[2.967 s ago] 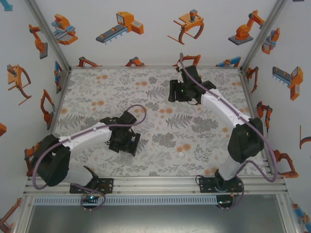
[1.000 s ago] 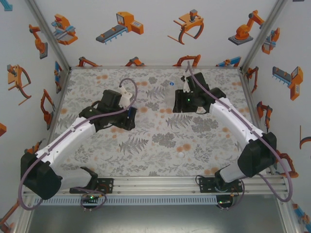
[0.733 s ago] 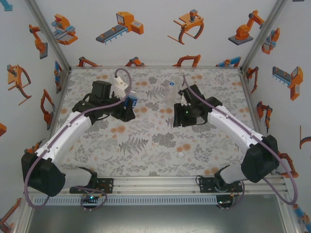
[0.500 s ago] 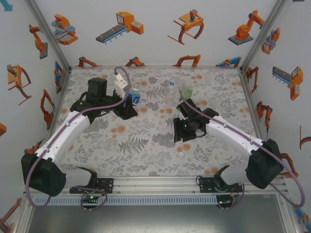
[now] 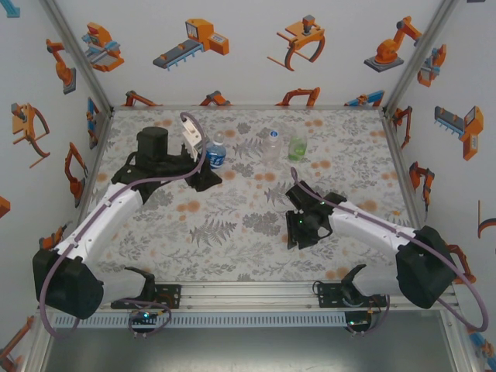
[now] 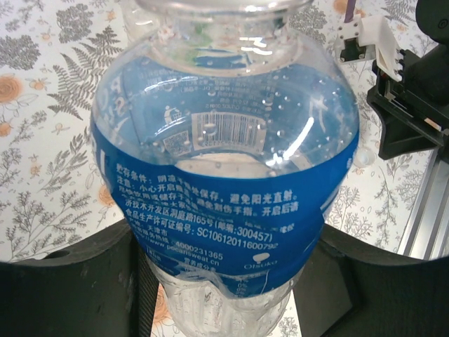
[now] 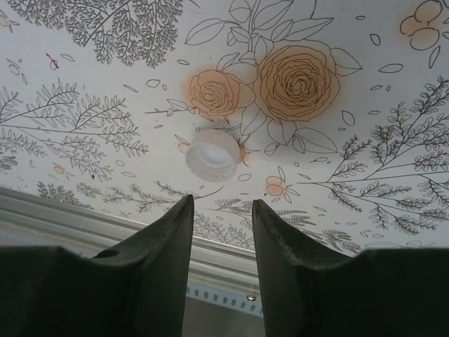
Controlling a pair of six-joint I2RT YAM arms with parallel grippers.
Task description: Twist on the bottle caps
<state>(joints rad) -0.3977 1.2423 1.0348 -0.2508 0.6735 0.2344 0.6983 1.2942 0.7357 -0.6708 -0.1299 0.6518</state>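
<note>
Holding the blue-label bottle (image 6: 224, 175) clamped in the left fingers (image 6: 70, 281); hovering the right fingers (image 7: 154, 267), narrow and empty, just short of the white cap (image 7: 213, 154) lying near the bench (image 5: 232, 225) front edge. Best to centre over the cap, lower straight, then pinch its rim. Counted: three bottles (image 5: 270, 145), two along the back, one cap.

From overhead I see three small bottles, two standing toward the far edge of the floral-patterned tabletop (image 5: 232, 225) and one held up in the air. On the left is a blue-labelled clear plastic bottle (image 5: 217, 153), in the middle a plain colourless plastic bottle (image 5: 270, 145), and just beside it a green-tinted plastic bottle (image 5: 297, 146). My left gripper (image 5: 211, 169) holds the blue-labelled clear plastic bottle. My right gripper (image 5: 295, 240) hangs over the near middle, well apart from the bottles.
</note>
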